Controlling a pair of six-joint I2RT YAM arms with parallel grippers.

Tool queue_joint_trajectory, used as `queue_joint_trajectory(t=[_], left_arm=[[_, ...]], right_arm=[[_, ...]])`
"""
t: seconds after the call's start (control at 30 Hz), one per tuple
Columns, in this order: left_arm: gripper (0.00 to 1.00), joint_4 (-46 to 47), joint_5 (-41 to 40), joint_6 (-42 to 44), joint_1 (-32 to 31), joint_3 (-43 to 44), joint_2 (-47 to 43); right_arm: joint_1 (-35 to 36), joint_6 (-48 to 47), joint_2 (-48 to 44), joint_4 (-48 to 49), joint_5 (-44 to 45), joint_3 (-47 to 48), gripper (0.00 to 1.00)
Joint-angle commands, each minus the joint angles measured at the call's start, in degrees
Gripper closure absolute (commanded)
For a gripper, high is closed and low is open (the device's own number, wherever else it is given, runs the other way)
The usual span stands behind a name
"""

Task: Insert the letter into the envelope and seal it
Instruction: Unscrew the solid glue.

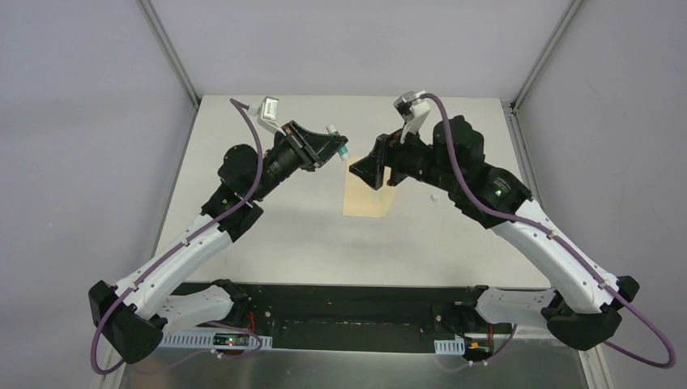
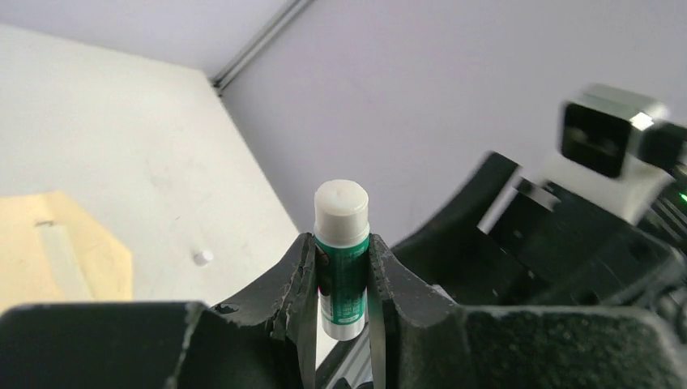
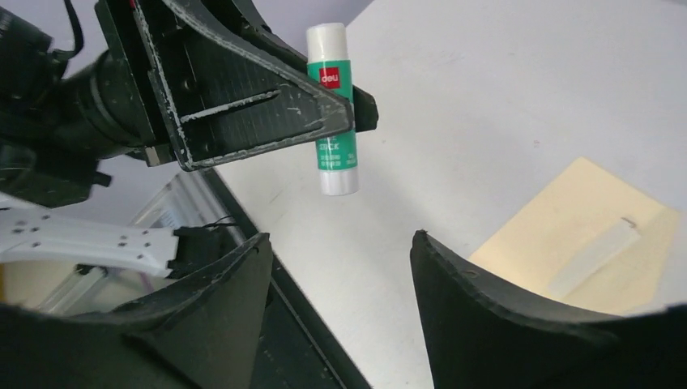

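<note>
the envelope (image 1: 366, 198) lies flat at mid surface (image 1: 283, 219), its flap apparently unfolded. no separate letter shows, so it is probably inside. left fingers (image 2: 301, 271) pinch a glue stick (image 2: 341, 275) aloft; right fingers (image 3: 478, 308) are spread nearby. gluing and sealing remain.

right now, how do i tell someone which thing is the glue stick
Look at the white table and find the left arm's tool, raised just left of the flat tan envelope. The glue stick is clamped in that tool. It is the only round tube here, green with white ends, while the envelope lies flat.
</note>
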Motion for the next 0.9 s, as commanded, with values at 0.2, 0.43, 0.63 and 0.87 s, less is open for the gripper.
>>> queue_joint_trajectory(t=[0.2,0.43,0.63,0.87], left_arm=[[1.0,-15.5,-8.4,-4.3,-0.3,8.3,4.8],[1.0,-17.0,-9.1,-5.0,-0.8,9.2,5.7],[1.0,-16.5,-9.1,-5.2,-1.1,9.1,5.8],[1.0,-16.0,-9.1,-5.5,-1.3,8.9,5.7]], right_arm=[[10.1,-13.0,5.3,-1.5,31.9,4.4,0.45],[12.2,-14.7,10.0,-1.3,34.3,6.5,0.5],[12.9,-15.0,11.9,0.9,35.6,6.2,0.54],[13.2,-14.0,12.7,2.4,36.1,5.1,0.6]])
